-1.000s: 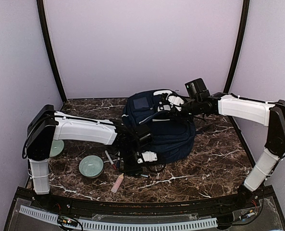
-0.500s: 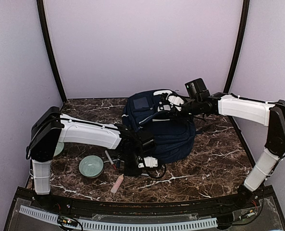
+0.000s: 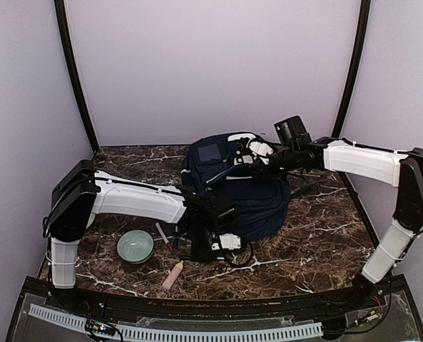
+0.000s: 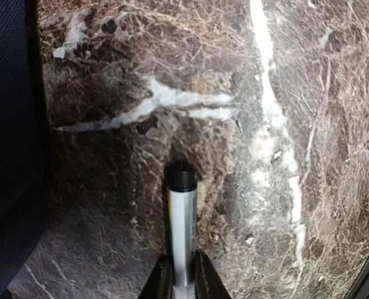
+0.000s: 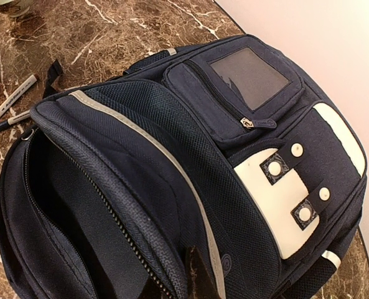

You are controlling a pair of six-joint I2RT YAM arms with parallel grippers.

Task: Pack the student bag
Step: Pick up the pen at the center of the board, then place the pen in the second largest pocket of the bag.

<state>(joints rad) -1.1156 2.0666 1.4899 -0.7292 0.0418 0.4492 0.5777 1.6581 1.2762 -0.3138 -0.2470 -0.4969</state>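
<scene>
Nearest the front edge of the table (image 3: 318, 242), a pinkish tube (image 3: 174, 272) and a pale green bowl (image 3: 135, 246) are parked at about 8 and 9 o'clock from the left hand (image 3: 222, 242). Neither is being touched.

The left hand is set down low, just in front of the bag. In its wrist view the fingers (image 4: 161, 283) are closed almost all the way, with a silver marker (image 4: 182, 212) pinched between them by the barrel. The marker's long axis is run 6-to-12 in that view, with the black cap at the 12 end, out past the fingertips. It hasn't been lifted off the table yet.

Further out, the student bag (image 3: 243, 192) is laid mid-table with its front pockets up, at roughly 12 to 1 o'clock from the left hand and close by. The main compartment is unzipped, and the gap looks to be turned toward the left arm's side.

Farthest back, the right hand (image 3: 251, 158) is clamped fully shut on the edge of the bag's flap, so the mouth is held open.

So the left hand is reckoned the nearer one for the drop. The marker would probably need to be carried toward 1 o'clock, with its long axis lined up along the zip slot.
</scene>
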